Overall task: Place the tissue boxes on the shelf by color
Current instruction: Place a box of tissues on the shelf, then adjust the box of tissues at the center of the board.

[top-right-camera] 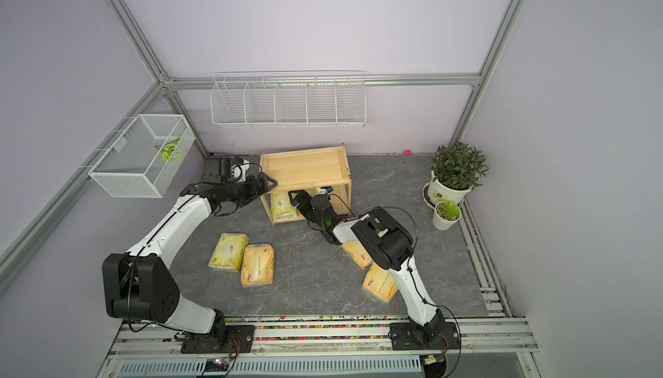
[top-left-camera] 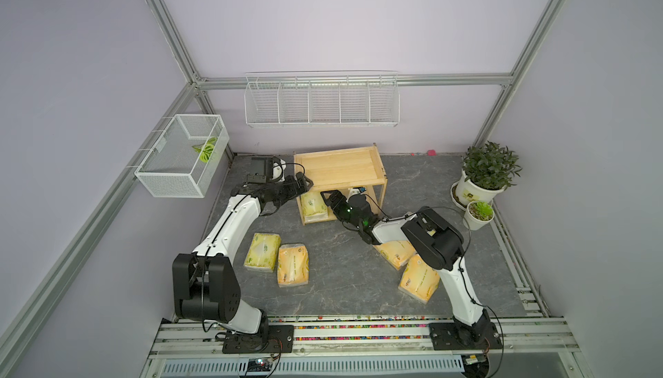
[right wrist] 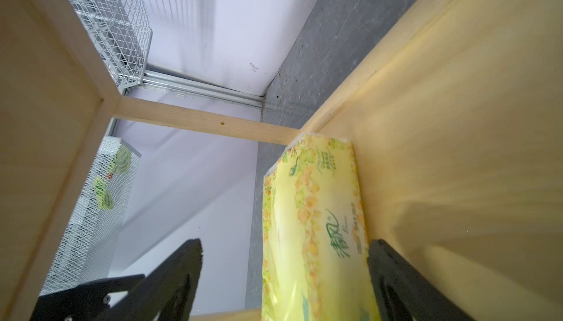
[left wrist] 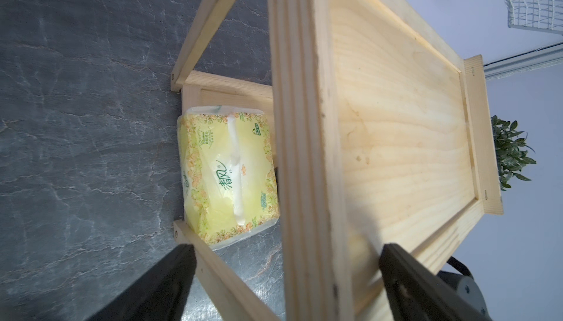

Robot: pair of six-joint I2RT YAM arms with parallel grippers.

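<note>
**At the shelf with both jaws wide**

Finds the left gripper (top-left-camera: 306,181) just beside the left front corner of the shelf (top-left-camera: 341,166), jaws spread wide, gripping nothing; passes a loose yellow-green pack (top-left-camera: 262,252) just beside the leftmost orange pack (top-left-camera: 293,265) on the grey table (top-left-camera: 341,268); sees a shelved yellow-green pack (top-left-camera: 314,207) on the lower board's left end; meets the right gripper (top-left-camera: 332,195) inside that tier, jaws wide astride the pack, one finger clear, no grip; ends at the middle orange pack (top-left-camera: 396,254) and rightmost orange pack (top-left-camera: 419,279), partly under the right arm.
</note>
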